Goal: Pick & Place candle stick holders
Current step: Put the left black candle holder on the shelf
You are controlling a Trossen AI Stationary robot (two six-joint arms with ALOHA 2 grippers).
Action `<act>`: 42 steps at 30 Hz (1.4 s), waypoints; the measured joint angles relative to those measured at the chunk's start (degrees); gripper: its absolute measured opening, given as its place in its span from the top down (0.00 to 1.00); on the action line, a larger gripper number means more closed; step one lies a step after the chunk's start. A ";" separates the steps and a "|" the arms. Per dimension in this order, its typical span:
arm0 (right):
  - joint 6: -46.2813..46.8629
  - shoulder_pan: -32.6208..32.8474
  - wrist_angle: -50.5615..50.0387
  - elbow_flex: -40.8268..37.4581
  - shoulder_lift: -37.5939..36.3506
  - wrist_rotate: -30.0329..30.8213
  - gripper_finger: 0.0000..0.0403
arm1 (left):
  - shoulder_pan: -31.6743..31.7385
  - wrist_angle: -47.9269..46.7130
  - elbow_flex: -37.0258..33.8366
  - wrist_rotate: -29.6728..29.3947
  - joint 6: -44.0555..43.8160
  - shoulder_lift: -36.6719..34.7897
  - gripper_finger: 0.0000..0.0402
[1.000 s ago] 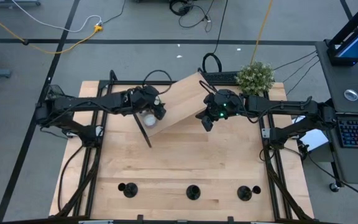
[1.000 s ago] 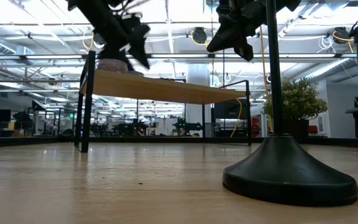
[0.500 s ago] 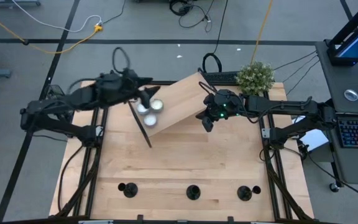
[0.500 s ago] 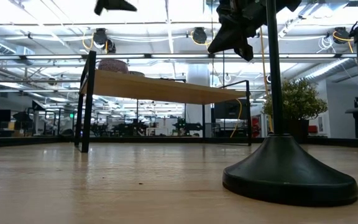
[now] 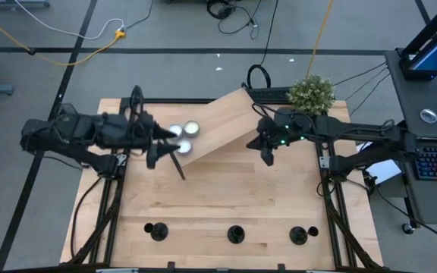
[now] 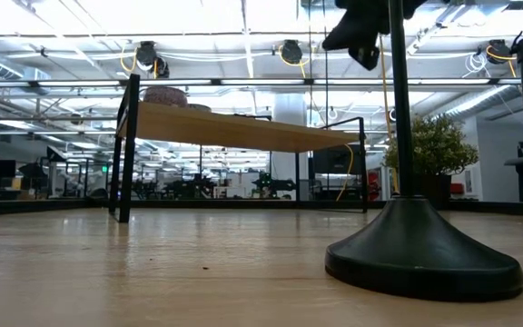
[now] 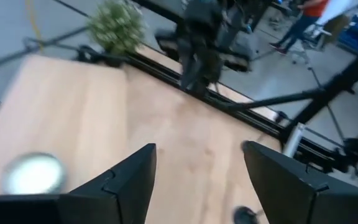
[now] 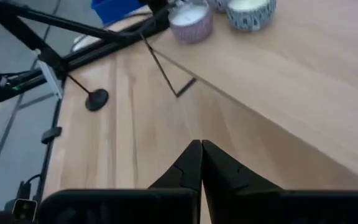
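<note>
Three black candle stick holders (image 5: 155,230), (image 5: 236,234), (image 5: 300,235) stand on their round bases in a row along the table's near edge. One of them (image 6: 422,250) looms close in the low view. My left gripper (image 5: 162,144) hangs open beside the left end of a raised wooden shelf (image 5: 218,121), and nothing lies between its fingers (image 7: 197,146). My right gripper (image 5: 268,157) hovers shut at the shelf's right end, well above the table (image 8: 201,149). It shows at the top of the low view (image 6: 361,27).
The slanted shelf stands on thin black legs (image 6: 127,150) at the table's far middle. On its left end are three round silver-white candles (image 5: 183,135). A potted plant (image 5: 311,94) stands at the far right. The wooden table (image 5: 226,189) between shelf and holders is bare.
My left gripper has drawn back from the candles on the shelf toward the table's left edge and has risen out of the low view. The candles stay on the shelf. My right gripper has shifted a little toward the table's right and upward, and has rolled.
</note>
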 joint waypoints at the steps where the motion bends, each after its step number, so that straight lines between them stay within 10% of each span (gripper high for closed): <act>1: -0.73 0.15 0.14 -0.31 -0.85 0.02 1.00 | -1.87 0.28 0.00 -1.13 -1.19 0.44 0.38; 12: -3.46 0.15 4.78 -13.33 -19.09 0.27 1.00 | -19.97 0.60 0.00 -22.27 -12.63 8.36 0.34; 21: -3.67 0.15 6.07 -24.05 -35.90 0.18 1.00 | -22.95 7.30 -0.02 -24.40 -18.27 12.58 0.34; 31: -4.08 0.15 9.24 -30.46 -47.33 0.23 1.00 | -22.93 3.14 2.38 -13.22 -33.38 15.51 0.34; 42: -3.72 0.15 13.05 -35.21 -50.85 0.31 1.00 | -25.44 -21.36 12.56 9.62 -61.70 19.70 0.34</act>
